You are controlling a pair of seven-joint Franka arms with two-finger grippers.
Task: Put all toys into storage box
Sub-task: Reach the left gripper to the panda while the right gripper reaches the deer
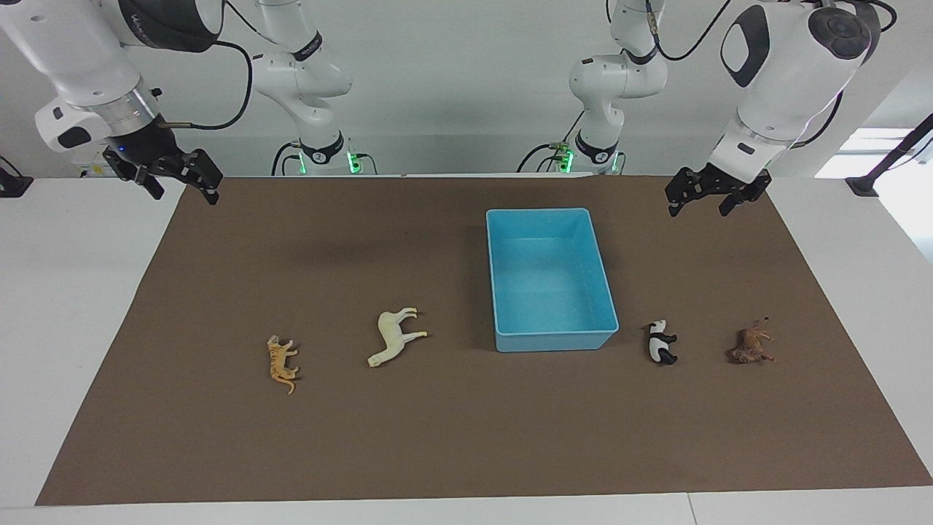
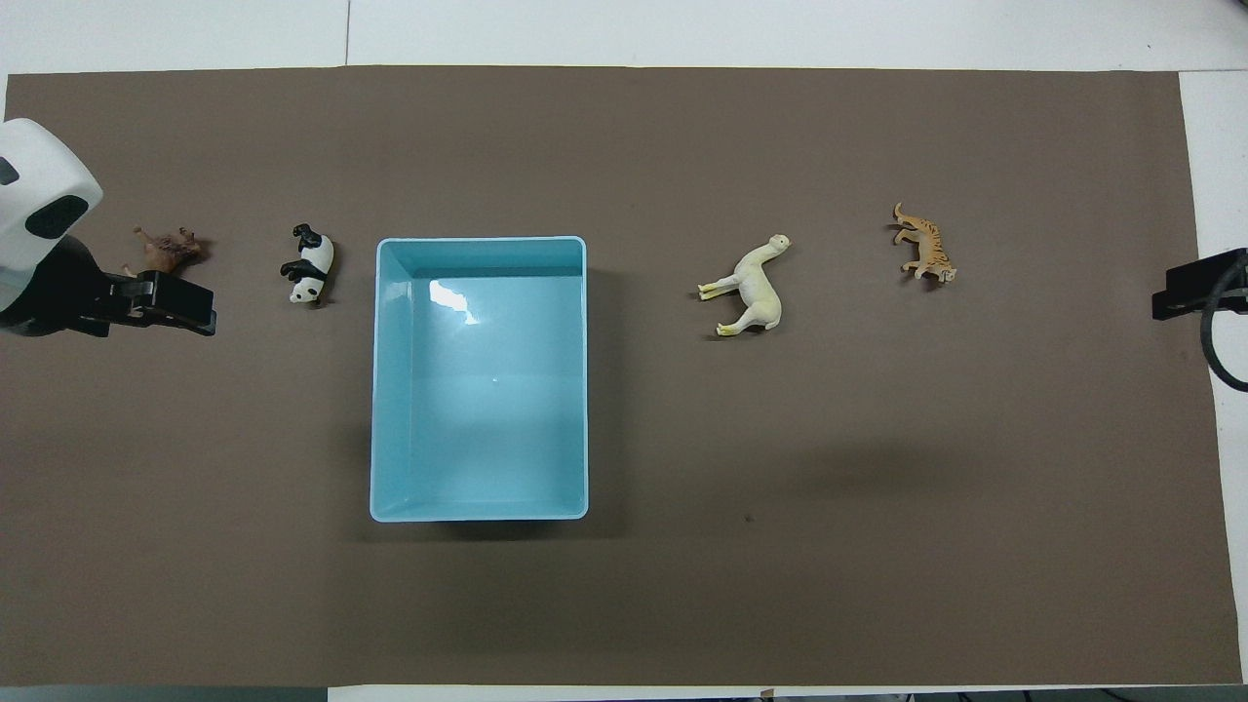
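Facing view
Storage box: the light blue rectangular plastic bin (image 1: 550, 279) with low walls stood on the brown mat (image 1: 219, 437), nothing in it.
Toys: an orange striped plastic tiger (image 1: 282, 362) and a larger cream-white horse-like figurine (image 1: 394, 335) lay on their sides toward the right arm's end of the table; a black-and-white panda (image 1: 661, 342) and a brown lion-like figurine (image 1: 751, 345) lay toward the left arm's end.
Left gripper (image 1: 713, 198): raised over the mat's edge, fingers spread, empty.
Right gripper (image 1: 173, 179): raised over the mat's corner, fingers parted, empty.

Overhead view
Box (image 2: 480, 248): rim pale, floor bare with a glare patch.
Row: lion (image 2: 168, 250), panda (image 2: 310, 264), horse (image 2: 753, 293) and tiger (image 2: 925, 247) all outside the box, level with its wall farthest from the robots.
Left gripper (image 2: 161, 300): overlapped the lion.
Right gripper (image 2: 1197, 286): only partly in view at the edge, its state not readable here.
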